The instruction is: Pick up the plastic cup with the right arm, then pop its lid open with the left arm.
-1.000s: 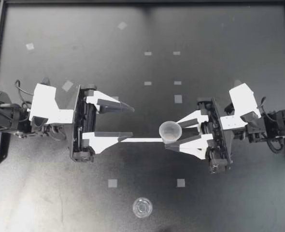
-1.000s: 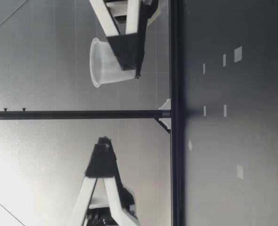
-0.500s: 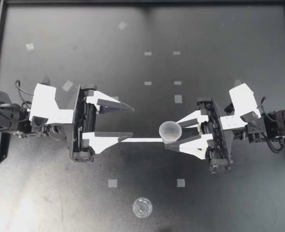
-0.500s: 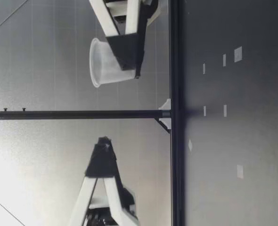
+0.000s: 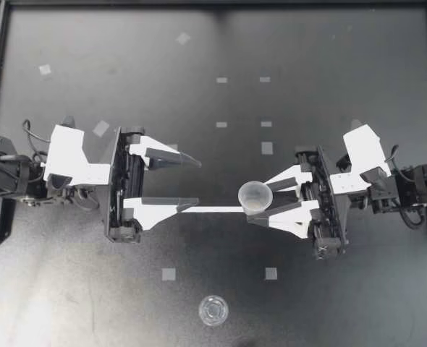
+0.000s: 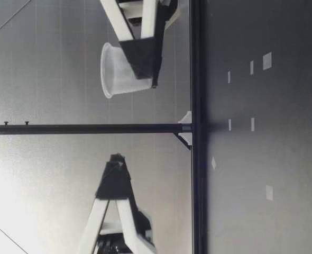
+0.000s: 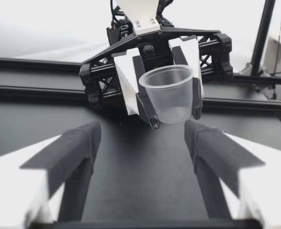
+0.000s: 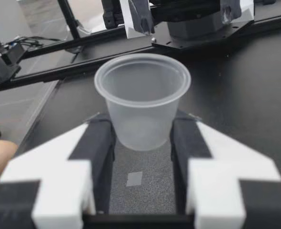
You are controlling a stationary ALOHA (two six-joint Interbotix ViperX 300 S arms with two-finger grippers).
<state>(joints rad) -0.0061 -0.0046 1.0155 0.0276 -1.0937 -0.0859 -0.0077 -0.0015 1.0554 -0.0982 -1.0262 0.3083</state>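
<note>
Top view: the right gripper is clamped on the cup, mouth up, near the middle of the table. The left gripper faces it, its fingers wide apart and holding nothing. The other cup sits well apart, near the table's edge. Low view: the cup hangs well above the table, pinched low on its wall with the rim clear above the dark pads. My worry is that thin plastic squeezed that near the base could buckle or pop free. Left wrist view: the cup is dead ahead of the 2 spread fingers, not between them. An approach slightly off line could clip the rim and tip it. Right wrist view: both pads press the cup's lower wall from 2 sides. If that grip loosens with no 2nd hold on it, I'd expect a drop to the table.
</note>
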